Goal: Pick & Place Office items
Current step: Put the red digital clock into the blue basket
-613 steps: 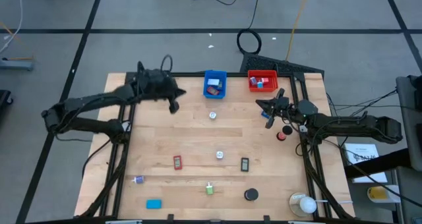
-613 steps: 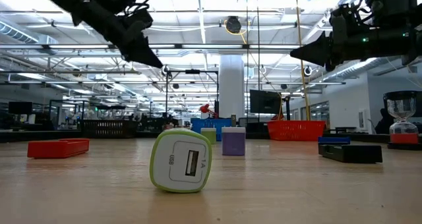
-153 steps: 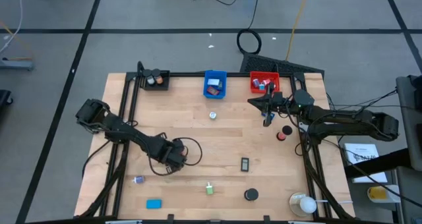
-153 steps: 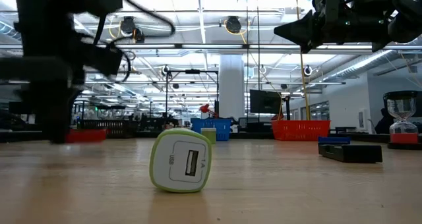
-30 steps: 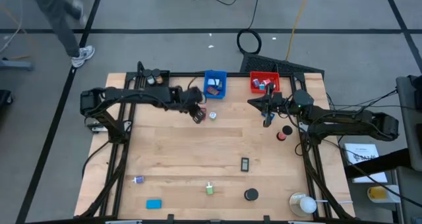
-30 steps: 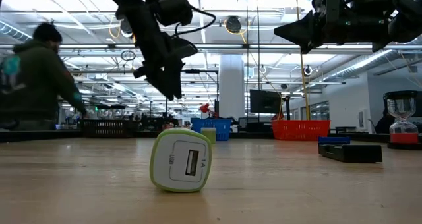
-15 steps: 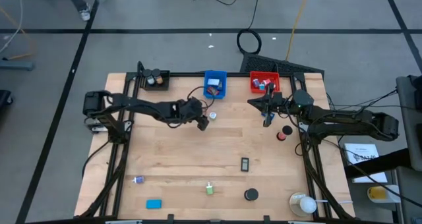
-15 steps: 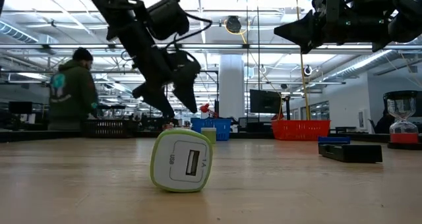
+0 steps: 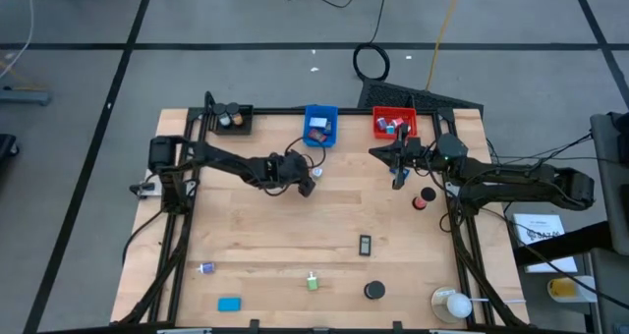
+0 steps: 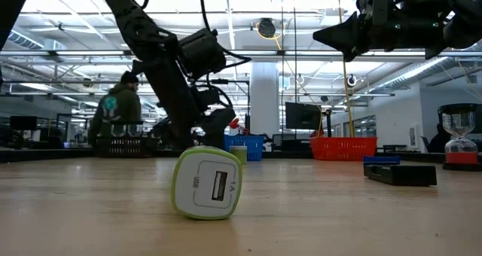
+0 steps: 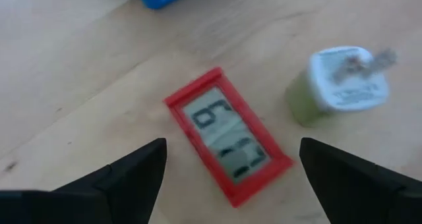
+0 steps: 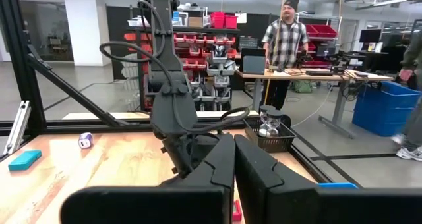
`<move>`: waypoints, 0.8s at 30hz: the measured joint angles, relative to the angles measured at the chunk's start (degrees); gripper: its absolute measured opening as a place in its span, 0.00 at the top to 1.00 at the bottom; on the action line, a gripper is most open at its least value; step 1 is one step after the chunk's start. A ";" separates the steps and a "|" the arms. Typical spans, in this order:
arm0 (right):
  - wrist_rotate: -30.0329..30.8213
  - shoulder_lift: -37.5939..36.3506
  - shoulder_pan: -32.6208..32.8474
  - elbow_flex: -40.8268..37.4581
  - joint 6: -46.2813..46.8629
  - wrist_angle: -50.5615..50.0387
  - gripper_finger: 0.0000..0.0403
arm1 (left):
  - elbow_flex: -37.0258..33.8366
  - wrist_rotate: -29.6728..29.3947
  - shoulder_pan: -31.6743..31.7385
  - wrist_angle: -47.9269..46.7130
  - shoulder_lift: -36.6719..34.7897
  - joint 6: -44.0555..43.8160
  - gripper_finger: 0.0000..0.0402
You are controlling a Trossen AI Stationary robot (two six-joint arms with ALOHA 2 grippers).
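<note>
- Red clock [image 11: 229,144]: small red-framed LCD piece, lying flat, face up, on the tabletop [image 9: 295,226], just short of the blue bin [image 9: 319,125] on that bin's near side. In the left wrist view it sits centred between the two dark fingers of the left end effector [image 9: 306,185], directly below it.
- Long axis: the red frame runs diagonally across the finger gap, not square to it. Judgement: a wrist turn would be needed to close across the short sides.
- Left end effector: fingers spread wide, nothing held, both tips [image 11: 132,174] clear of the clock.
- Neighbour: white-and-green plug adapter [image 11: 343,82], prongs up, just beside the clock on the side away from the blue bin's corner; close enough to get nudged on a descent.
- Nearer arm: the left, by far. Right end effector [image 9: 397,173] hangs just in front of the red bin [image 9: 391,123], well apart from the clock, fingers pressed together, empty.
- Writing: the clock display shows dark segment digits, blurred; possibly a 6 and a 1, not certain. Low view: a second adapter [image 10: 208,184] carries a USB port, with "USB" and "1A" printed beside it.
- No brand names legible.
</note>
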 joint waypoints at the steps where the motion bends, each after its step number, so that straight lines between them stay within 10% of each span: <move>1: 0.00 0.00 -0.01 0.00 0.00 -0.02 1.00 | 0.02 -0.20 0.12 0.00 0.12 -0.31 0.13; 15: 0.00 0.00 0.00 0.00 0.02 -0.04 1.00 | 0.06 -0.45 1.27 -2.57 0.16 -0.94 0.42; 24: 0.00 0.00 0.01 0.00 0.02 -0.04 1.00 | 0.06 -0.81 3.02 -2.50 0.16 0.97 0.31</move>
